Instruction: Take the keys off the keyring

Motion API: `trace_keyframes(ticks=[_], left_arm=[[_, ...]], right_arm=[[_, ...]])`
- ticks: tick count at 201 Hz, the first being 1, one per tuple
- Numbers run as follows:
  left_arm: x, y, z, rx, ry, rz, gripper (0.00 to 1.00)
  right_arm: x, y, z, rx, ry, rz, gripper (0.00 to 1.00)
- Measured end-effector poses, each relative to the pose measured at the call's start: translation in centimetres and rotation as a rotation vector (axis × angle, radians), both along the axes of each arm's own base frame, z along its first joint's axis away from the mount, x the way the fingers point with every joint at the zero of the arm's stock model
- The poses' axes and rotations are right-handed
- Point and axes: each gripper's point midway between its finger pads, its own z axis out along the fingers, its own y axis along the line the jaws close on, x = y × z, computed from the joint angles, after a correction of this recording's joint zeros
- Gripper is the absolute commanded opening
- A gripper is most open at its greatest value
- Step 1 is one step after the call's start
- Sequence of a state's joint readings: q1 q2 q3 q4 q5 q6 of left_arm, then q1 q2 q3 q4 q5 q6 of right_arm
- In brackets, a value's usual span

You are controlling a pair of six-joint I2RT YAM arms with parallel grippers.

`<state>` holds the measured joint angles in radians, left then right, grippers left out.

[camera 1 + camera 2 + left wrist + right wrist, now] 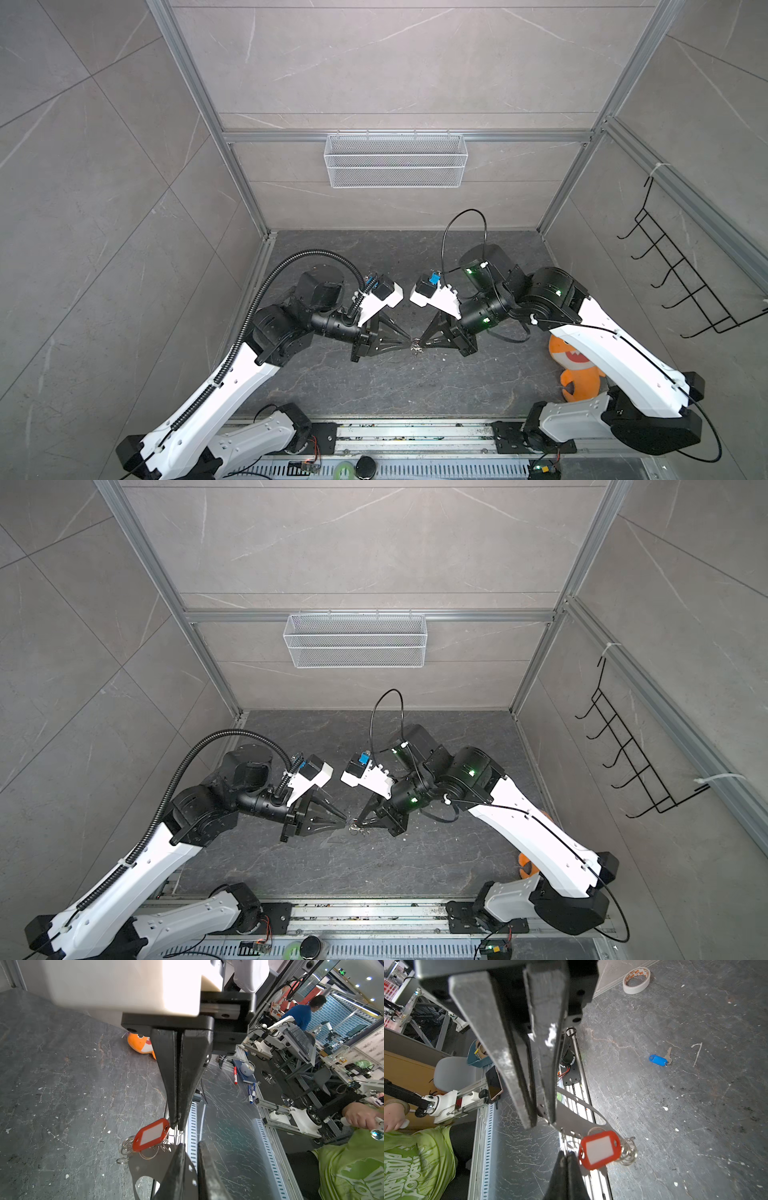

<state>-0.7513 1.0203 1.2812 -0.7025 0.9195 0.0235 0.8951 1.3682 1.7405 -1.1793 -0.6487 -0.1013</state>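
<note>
White arm shells [615, 357], black joints [552, 291].

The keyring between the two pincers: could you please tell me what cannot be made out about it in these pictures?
- Both top views: the keyring is too small to tell rings from keys.
- Left wrist view: the red tag hides what hangs behind it; the grey tag is cut off by the picture's edge.
- Right wrist view: the left pincer covers the grey tag's end, so its grip is unclear.
</note>
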Motion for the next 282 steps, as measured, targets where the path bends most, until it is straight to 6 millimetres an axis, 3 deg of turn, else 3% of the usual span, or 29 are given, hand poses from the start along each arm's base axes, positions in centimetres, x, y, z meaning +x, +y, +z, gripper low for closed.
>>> trace_keyframes(ticks=[26,69,118,144,159,212,282], left_arm=[[-0.4,-0.4,-0.1,0.0,0.043,-0.051,0.15],[-0.9,-0.8,0.1,-0.013,0.082,-0.109,0.05],[-0.9,-0.7,0.0,-0.006,0.092,-0.111,0.05],[-0.5,-0.8,-0.2,0.006,0.084,-0.088,0.19],[-0.3,-0.8,-0.2,0.016,0.078,-0.07,0.21],[-0.2,-0.5,1.0,0.04,0.076,-0.048,0.15],[0.1,-0.7,-0.2,0.093,0.127,-0.051,0.14]], right_arm=[[-0.2,0.1,0.0,0.0,-0.001,0.01,0.0],[-0.3,0.1,-0.1,0.0,-0.002,0.015,0.0],[-0.3,0.1,0.0,0.002,-0.004,0.016,0.0],[-0.5,0.2,-0.1,0.001,-0.004,0.023,0.0],[-0.6,0.2,-0.1,-0.001,-0.006,0.024,0.0],[-1.0,0.3,-0.3,-0.005,-0.003,0.036,0.0],[-0.7,0.3,-0.3,-0.008,-0.019,0.024,0.0]])
